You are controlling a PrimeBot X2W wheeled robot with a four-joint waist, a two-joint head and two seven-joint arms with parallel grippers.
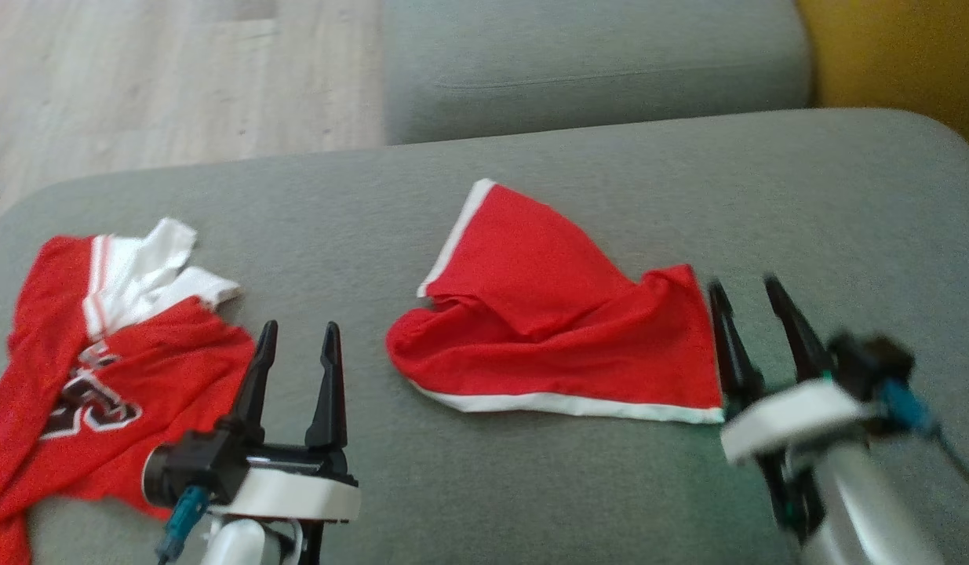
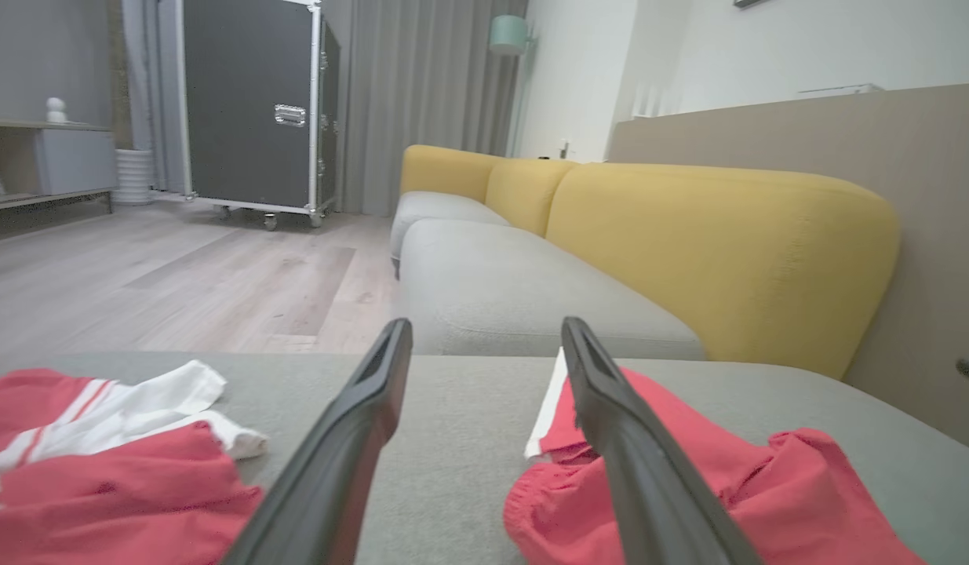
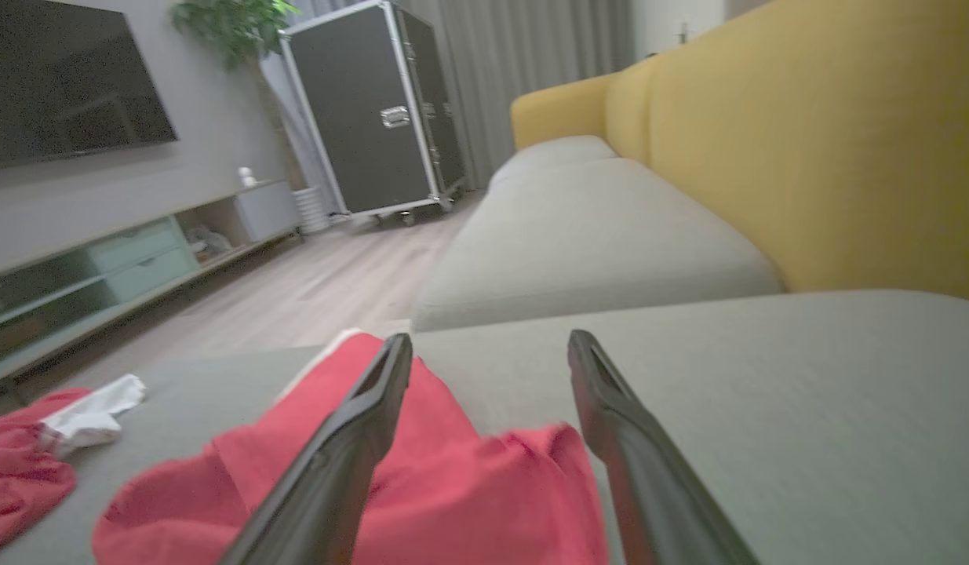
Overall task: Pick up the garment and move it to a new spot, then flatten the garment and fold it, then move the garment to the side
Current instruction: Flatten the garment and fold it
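Note:
The garment, a pair of red shorts with white trim (image 1: 562, 329), lies crumpled in the middle of the grey sofa cushion (image 1: 531, 486). My right gripper (image 1: 743, 284) stands open just off the shorts' right edge, nothing between its fingers. In the right wrist view the shorts (image 3: 453, 486) lie under and left of the open right gripper (image 3: 490, 337). My left gripper (image 1: 300, 328) is open and empty, left of the shorts. Its wrist view has the shorts (image 2: 766, 486) behind the right finger of the left gripper (image 2: 486, 326).
A red and white jersey (image 1: 100, 361) lies rumpled at the cushion's left end. A second grey cushion (image 1: 594, 71) sits beyond, with the yellow backrest (image 1: 908, 63) to the right and wooden floor (image 1: 178, 78) to the left. A black wheeled case (image 2: 256, 110) stands far off.

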